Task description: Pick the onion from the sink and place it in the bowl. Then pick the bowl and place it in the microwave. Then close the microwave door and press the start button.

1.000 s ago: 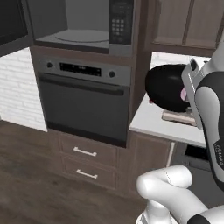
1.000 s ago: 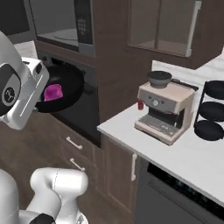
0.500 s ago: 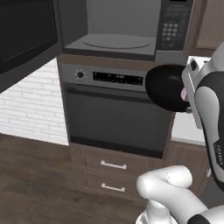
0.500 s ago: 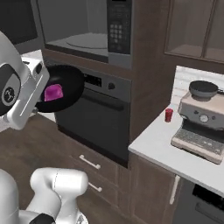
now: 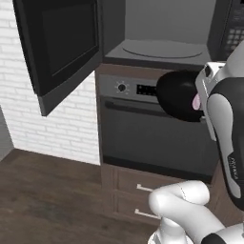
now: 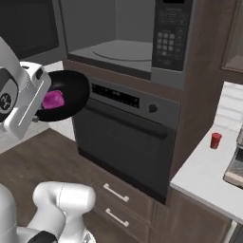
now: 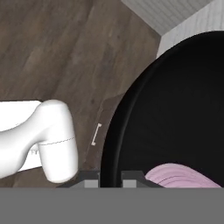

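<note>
Pinched narrow on the rim of the bowl [image 6: 64, 95] — gripper [image 7: 109, 178] at bottom centre, onion [image 6: 53, 99] inside. Microwave [image 6: 118, 47] cavity up and right in right base view — door [image 5: 57, 47] open.

A small line of light lettering, too fine to be made out with certainty, is printed on a black part of the arm near the right edge of the left base view. Light marks are seen on the keypad buttons of the microwave [image 6: 168, 35] and on the display strip of the oven [image 6: 116, 96], but none can be read.
</note>
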